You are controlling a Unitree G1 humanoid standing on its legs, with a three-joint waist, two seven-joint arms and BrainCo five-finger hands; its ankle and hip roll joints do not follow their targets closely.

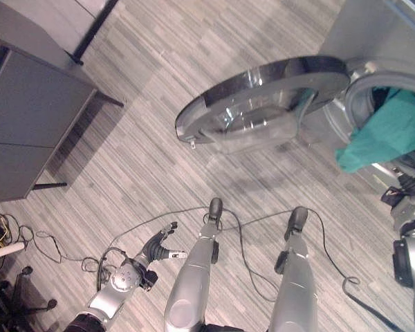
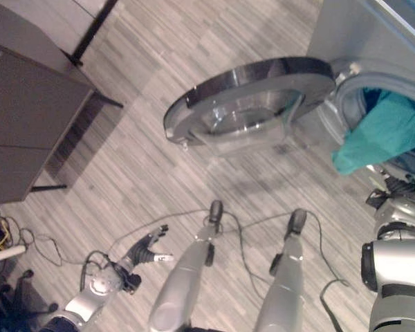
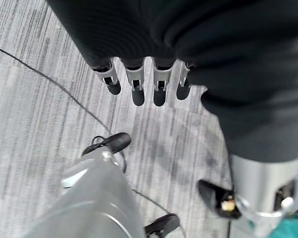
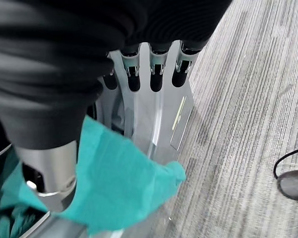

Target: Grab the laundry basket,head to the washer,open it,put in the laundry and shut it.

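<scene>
The washer (image 1: pixel 373 34) stands at the upper right with its round door (image 1: pixel 263 104) swung wide open over the floor. A teal cloth (image 1: pixel 380 138) hangs half out of the drum opening, over its lower rim. My right hand (image 1: pixel 402 188) is just below that cloth at the washer's front. In the right wrist view its fingers (image 4: pixel 156 74) are straight before the silver rim (image 4: pixel 161 124), and the teal cloth (image 4: pixel 119 183) lies against the thumb without being pinched. My left hand (image 1: pixel 158 246) hangs low at the lower left over the floor, open, holding nothing.
A dark grey cabinet (image 1: pixel 28 117) on thin black legs stands at the left. Loose cables and a white tube (image 1: pixel 3 250) lie by its foot at the lower left. Grey plank floor (image 1: pixel 145 159) stretches between the cabinet and the open door.
</scene>
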